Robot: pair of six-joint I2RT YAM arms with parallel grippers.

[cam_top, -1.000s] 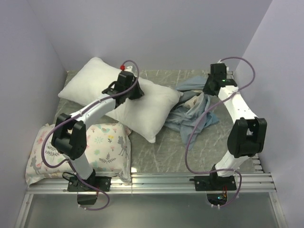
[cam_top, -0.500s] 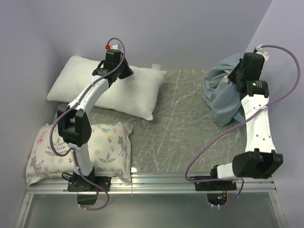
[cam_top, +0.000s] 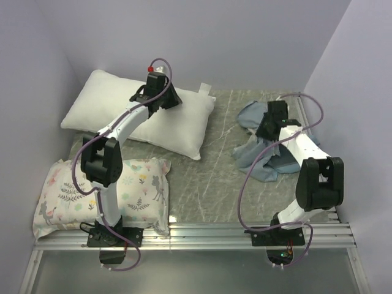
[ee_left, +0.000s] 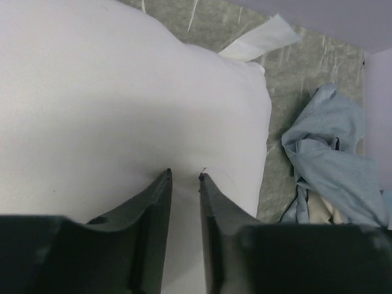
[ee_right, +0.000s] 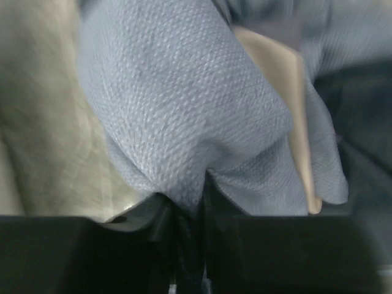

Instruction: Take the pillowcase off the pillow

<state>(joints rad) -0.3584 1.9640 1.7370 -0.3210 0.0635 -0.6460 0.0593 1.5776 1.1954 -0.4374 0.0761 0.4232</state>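
Observation:
The white pillow lies bare at the back left, its tag sticking out at the far edge. My left gripper rests on the pillow's right half. In the left wrist view its jaws stand slightly open, my left gripper touching the pillow with nothing pinched between the tips. The pillowcase lies crumpled on the table at the right, grey-blue side out. My right gripper is low over it. In the right wrist view a fold of the pillowcase runs down between my right gripper.
A smaller floral-print pillow lies at the near left beside the left arm's base. Walls close the left, back and right sides. An aluminium rail runs along the near edge. Grey table surface separates pillow and pillowcase.
The right arm has come down from its raised reach, and the pillowcase now lies spread on the table. The left gripper's jaws have parted on the pillow.

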